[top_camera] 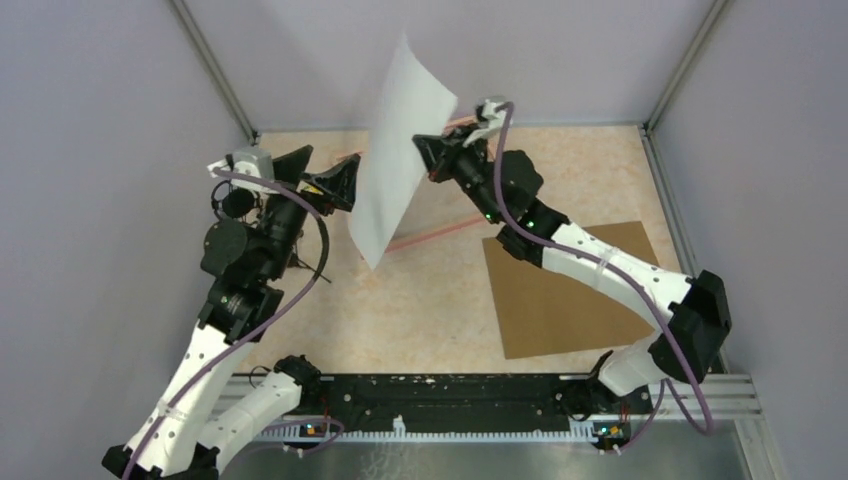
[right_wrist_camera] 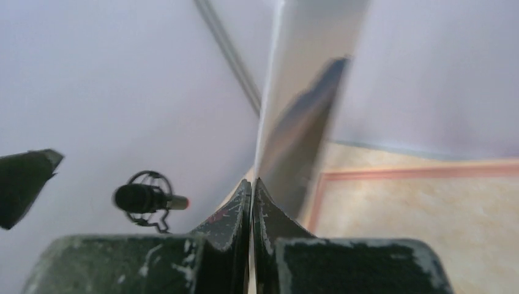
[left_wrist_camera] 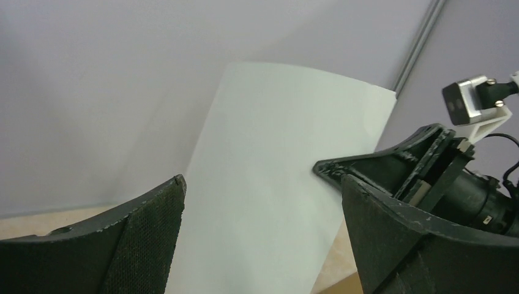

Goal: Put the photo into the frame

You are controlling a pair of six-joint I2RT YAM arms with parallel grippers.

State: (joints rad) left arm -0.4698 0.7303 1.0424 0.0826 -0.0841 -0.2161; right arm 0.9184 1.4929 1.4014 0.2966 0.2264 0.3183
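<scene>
The photo (top_camera: 400,150) hangs upright in the air over the back of the table, with its plain white back (left_wrist_camera: 275,153) turned toward the left arm. My right gripper (top_camera: 432,155) is shut on the photo's right edge, and the wrist view shows the sheet pinched between its jaws (right_wrist_camera: 251,184), the printed side (right_wrist_camera: 306,110) running up from them. My left gripper (top_camera: 325,172) stands open just left of the sheet, fingers wide (left_wrist_camera: 263,184) and holding nothing. The salmon-pink frame (top_camera: 430,233) lies flat on the table behind and below the photo, with two rails meeting at a corner in the right wrist view.
A brown cardboard backing board (top_camera: 570,300) lies flat at the right under the right arm. Grey walls with metal corner posts (top_camera: 215,75) close in the back and sides. The arms' black base rail (top_camera: 440,395) runs along the near edge.
</scene>
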